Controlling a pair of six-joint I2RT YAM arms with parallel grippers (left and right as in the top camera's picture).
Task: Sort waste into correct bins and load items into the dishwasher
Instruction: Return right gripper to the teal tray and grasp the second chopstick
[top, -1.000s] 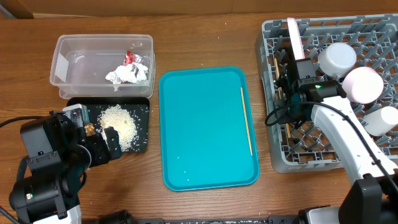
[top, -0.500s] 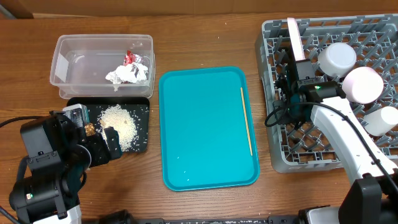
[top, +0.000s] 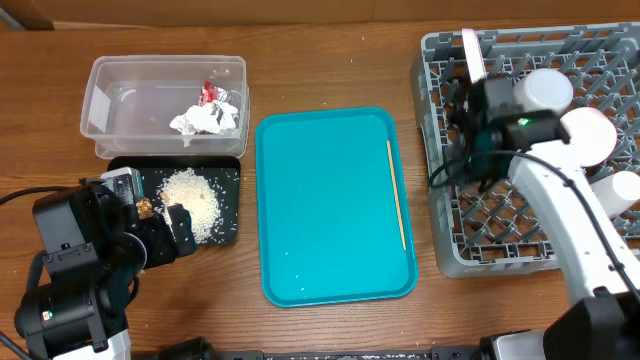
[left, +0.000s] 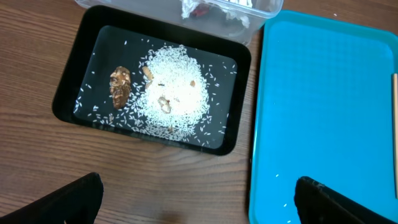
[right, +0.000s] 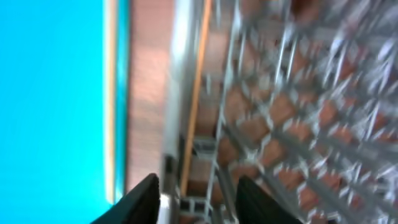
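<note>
I am hovering my right end effector (right: 198, 183) over the left edge of the dish rack (top: 490, 262). Its jaws are standing part-way apart and clamping nothing. One chopstick (right: 198, 87) is lying beside the rack's left wall, seemingly just inside it. In the blurred wrist view it is running between my fingers (right: 146, 199) and looks free of both.

The second chopstick (top: 397, 195) is lying along the right side of the teal tray (top: 320, 200), on the surface beside the rack.

To do this step well, I am judging that I should:
- lift straight up, clear of the pegs, before crossing to the tray;
- pinch the second chopstick near its middle, jaws across its length.

My left end effector (left: 199, 208) is resting wide and empty near the black tray (left: 65, 87) of rice (left: 174, 93).
</note>
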